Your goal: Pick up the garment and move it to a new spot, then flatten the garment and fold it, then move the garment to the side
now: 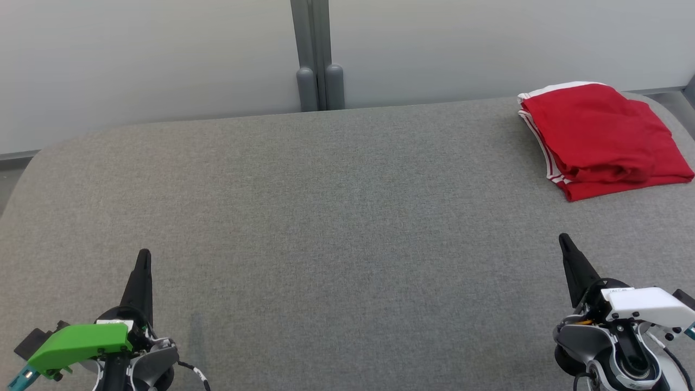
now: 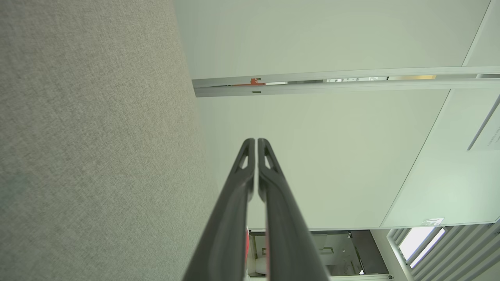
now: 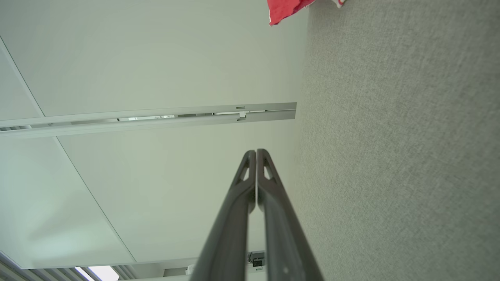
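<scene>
A red garment point(image 1: 600, 136) with white striped trim lies folded at the far right corner of the grey fabric table point(image 1: 336, 217). A red corner of the garment point(image 3: 283, 11) peeks in at the top of the right wrist view. My left gripper point(image 1: 143, 256) sits at the lower left, shut with nothing in it, far from the garment. In the left wrist view the left gripper point(image 2: 256, 141) has its fingertips pressed together. My right gripper point(image 1: 564, 239) rests at the lower right, shut and empty, well short of the garment. The right wrist view shows the right gripper point(image 3: 256, 151) closed too.
A pale wall with a grey vertical post point(image 1: 317, 60) runs behind the table's far edge. The table's rounded left edge point(image 1: 21, 174) drops off at the far left. Broad grey surface lies between the two grippers.
</scene>
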Controlling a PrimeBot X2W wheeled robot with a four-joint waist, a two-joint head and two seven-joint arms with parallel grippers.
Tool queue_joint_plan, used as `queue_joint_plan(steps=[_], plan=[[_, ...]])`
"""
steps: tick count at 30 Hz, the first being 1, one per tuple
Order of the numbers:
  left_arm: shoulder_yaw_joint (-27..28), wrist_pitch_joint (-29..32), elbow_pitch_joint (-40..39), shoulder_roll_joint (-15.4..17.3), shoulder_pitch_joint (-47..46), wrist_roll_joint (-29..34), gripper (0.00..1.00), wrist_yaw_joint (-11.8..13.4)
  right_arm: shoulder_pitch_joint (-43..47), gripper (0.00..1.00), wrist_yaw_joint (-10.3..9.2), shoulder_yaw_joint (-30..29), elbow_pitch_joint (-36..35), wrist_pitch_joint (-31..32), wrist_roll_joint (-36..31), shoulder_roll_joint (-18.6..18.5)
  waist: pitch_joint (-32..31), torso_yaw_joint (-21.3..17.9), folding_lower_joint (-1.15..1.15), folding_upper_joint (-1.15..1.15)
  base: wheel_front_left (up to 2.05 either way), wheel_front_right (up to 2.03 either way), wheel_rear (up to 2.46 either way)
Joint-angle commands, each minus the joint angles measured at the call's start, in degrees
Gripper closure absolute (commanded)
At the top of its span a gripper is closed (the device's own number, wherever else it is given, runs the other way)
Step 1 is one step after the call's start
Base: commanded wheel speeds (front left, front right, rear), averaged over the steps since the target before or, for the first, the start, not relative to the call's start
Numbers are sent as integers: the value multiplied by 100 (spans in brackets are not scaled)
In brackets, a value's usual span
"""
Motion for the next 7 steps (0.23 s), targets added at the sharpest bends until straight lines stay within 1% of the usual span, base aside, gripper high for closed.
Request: queue_joint_plan(steps=[1,7], plan=[[23,7,7,3,-97,4,100,-24,-40,100,2,-13,10,13,-26,2,0,0,0,0,0,0,0],[32,15,7,-3,-98,11,100,-24,-41,100,2,-20,10,21,-34,6,0,0,0,0,0,0,0]])
